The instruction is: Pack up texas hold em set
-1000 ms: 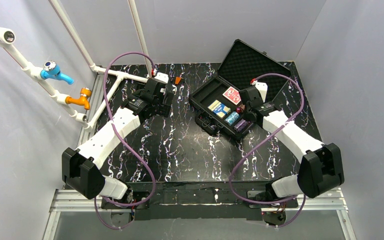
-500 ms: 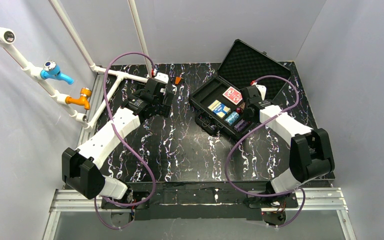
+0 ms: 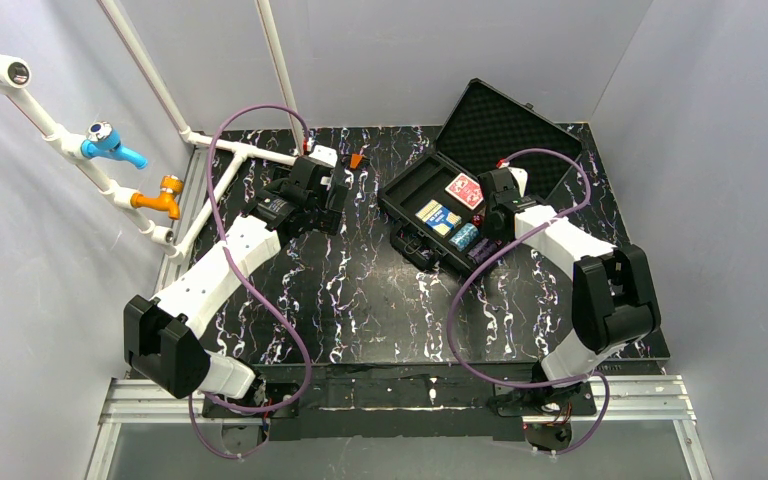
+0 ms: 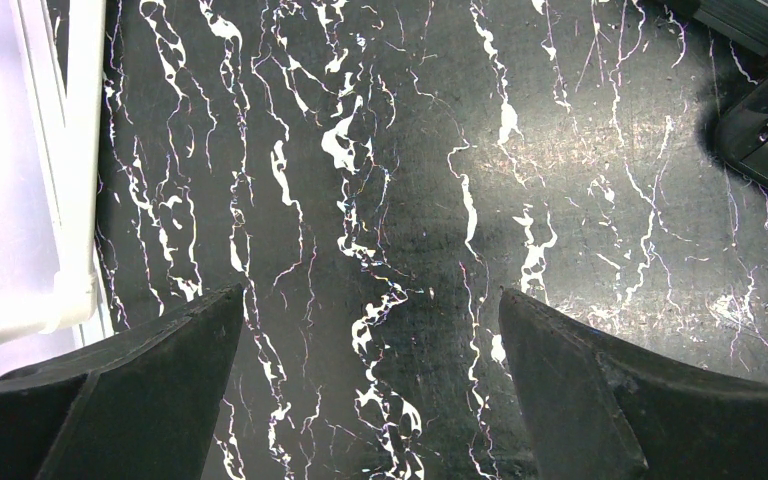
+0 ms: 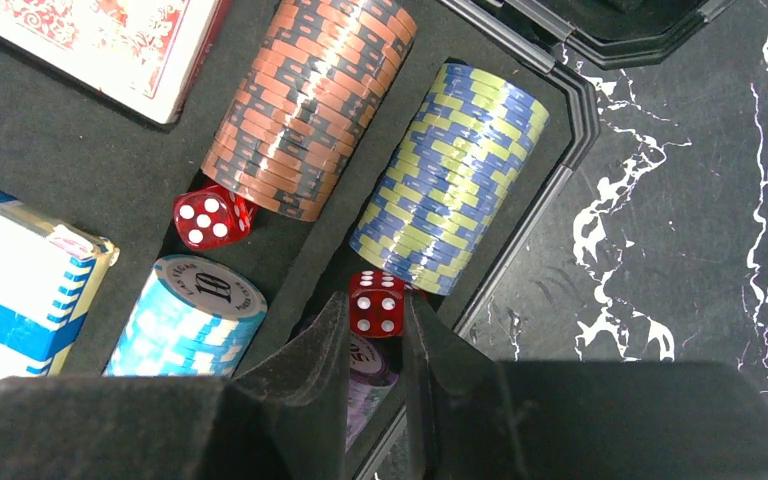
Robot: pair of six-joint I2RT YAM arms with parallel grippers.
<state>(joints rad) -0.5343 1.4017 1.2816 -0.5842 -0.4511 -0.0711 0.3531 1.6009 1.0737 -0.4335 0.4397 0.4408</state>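
Observation:
The black case (image 3: 396, 203) lies open at the back right, its foam-lined lid (image 3: 505, 125) raised. Inside are a red card deck (image 3: 463, 189), a blue card deck (image 3: 439, 217) and chip stacks (image 3: 464, 236). In the right wrist view my right gripper (image 5: 377, 300) is shut on a red die (image 5: 377, 303), just above the purple chips (image 5: 368, 365) and next to the blue-yellow stack (image 5: 450, 170). A second die (image 5: 204, 217) rests against the orange stack (image 5: 310, 100). My left gripper (image 4: 372, 300) stands open over bare table, left of the case.
White pipes (image 3: 235, 150) with a blue valve (image 3: 110, 142) and an orange valve (image 3: 160, 195) run along the left side. A small orange piece (image 3: 356, 160) lies near the left wrist. The case's near edge (image 4: 765, 130) shows at the left wrist view's right.
The right arm's elbow has swung in toward the table and the wrist has shifted slightly over the case, the die staying in its jaws. The left arm has not moved.

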